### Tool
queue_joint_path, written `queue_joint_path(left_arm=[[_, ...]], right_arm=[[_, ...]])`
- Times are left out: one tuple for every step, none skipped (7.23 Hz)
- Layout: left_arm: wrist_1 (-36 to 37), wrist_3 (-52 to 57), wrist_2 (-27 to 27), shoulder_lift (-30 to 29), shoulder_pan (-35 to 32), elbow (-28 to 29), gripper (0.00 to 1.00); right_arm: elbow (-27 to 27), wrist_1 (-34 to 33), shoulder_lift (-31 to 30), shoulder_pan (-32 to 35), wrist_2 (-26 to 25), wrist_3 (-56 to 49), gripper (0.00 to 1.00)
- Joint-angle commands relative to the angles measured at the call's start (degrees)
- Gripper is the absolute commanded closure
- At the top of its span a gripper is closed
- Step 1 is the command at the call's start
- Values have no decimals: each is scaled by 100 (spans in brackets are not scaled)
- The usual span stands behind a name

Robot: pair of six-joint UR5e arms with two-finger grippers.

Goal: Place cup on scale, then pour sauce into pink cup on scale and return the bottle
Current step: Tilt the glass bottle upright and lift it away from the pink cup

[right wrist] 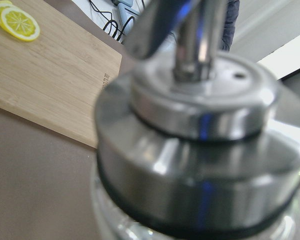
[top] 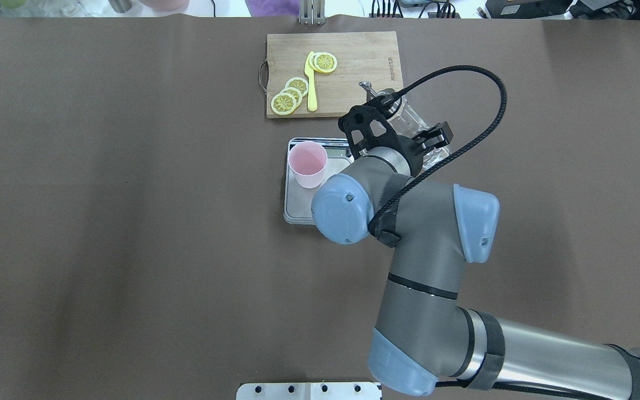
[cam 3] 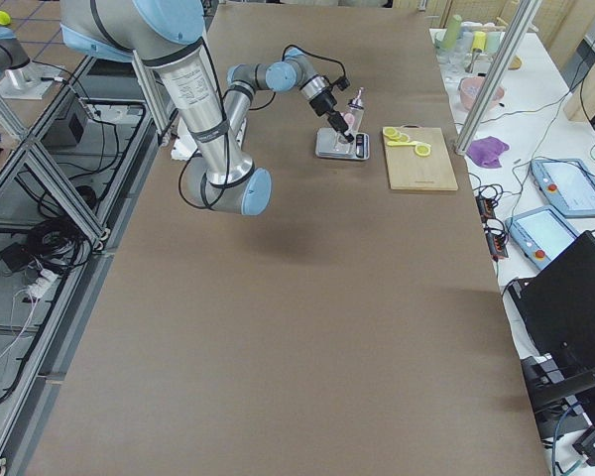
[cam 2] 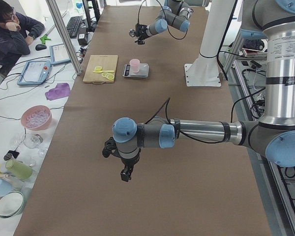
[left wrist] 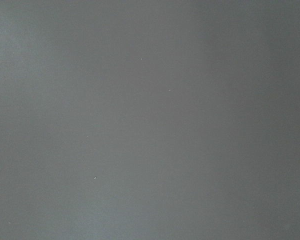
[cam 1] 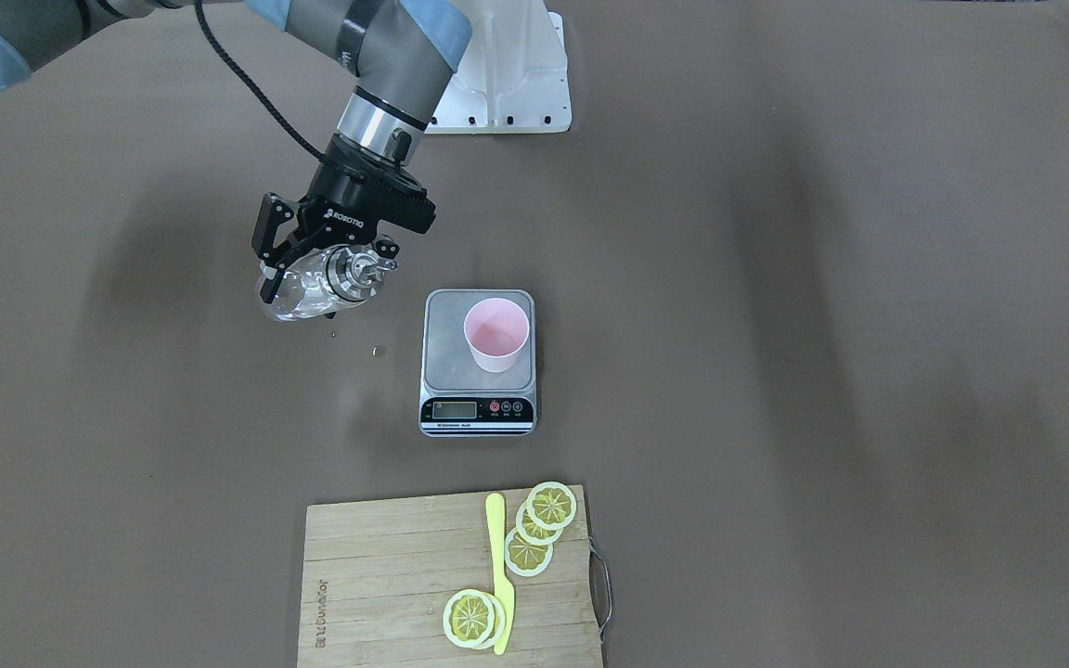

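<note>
I see the right gripper (cam 1: 326,269) fingers pinching the bottle (cam 1: 298,299) at the scale's (cam 1: 446,366) ten o'clock, bare surface (cam 1: 400,315) between. The cup (cam 1: 495,336) sits inside the platform's edges. Left gripper (cam 2: 124,173) fingers: cannot tell.

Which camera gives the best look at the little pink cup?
The front-facing view: the cup stands unobstructed on the scale, its inside visible. Overhead shows it beside the right arm; both side views show it tiny; the wrist views miss it.

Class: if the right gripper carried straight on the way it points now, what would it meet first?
Probably the bare table beside the scale, short of the cutting board. The right gripper, shut on the bottle, points slantwise down; depth is uncertain.
</note>
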Motion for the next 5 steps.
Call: queue_joint_path(left_arm=[[-3, 7, 0, 0, 6, -12, 2], [-3, 15, 0, 0, -3, -4, 2], [-3, 15, 0, 8, -3, 5, 2], [-3, 15, 0, 8, -3, 5, 2], [-3, 15, 0, 8, -3, -3, 2]], right_arm=[[424, 1303, -633, 271, 523, -521, 100], [556, 1752, -922, 385, 647, -620, 100], [671, 2444, -1282, 499, 831, -786, 100], [672, 3313, -1738, 588, 963, -814, 100], [654, 4261, -2239, 658, 1078, -832, 100]])
